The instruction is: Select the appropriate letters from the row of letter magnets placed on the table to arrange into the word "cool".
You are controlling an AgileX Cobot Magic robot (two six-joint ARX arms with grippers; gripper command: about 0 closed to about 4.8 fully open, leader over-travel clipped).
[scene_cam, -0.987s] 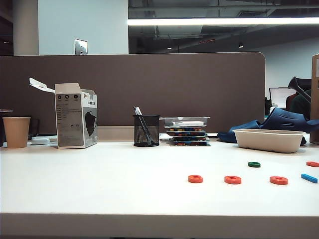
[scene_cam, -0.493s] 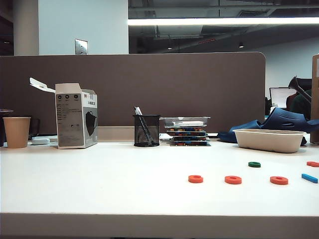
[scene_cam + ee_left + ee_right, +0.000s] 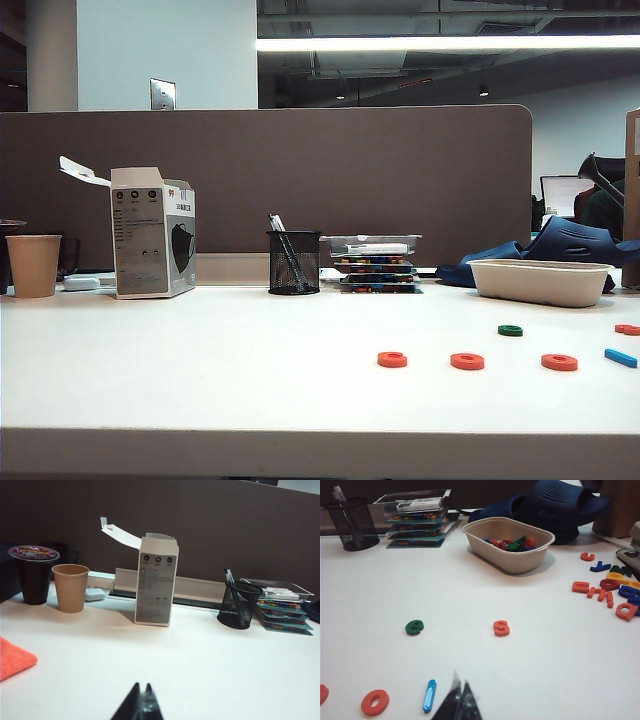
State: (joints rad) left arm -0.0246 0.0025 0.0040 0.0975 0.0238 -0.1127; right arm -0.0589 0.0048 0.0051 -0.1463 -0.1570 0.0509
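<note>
Three orange rings (image 3: 467, 361) and the blue bar (image 3: 620, 357) already sit in a row near the surface's (image 3: 200, 380) front right edge. Left end effector (image 3: 140, 706) and right end effector (image 3: 458, 700) hover pinched closed, empty. The word looks laid out; next comes checking spacing.

Red-orange ring (image 3: 322, 694) half off-frame

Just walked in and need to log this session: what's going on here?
Nothing is being handled. The left gripper and right gripper both hang shut and empty over the white table. Three red-orange rings and a blue bar lie in a row, apparently spelling "cool", with a green letter behind.
</note>
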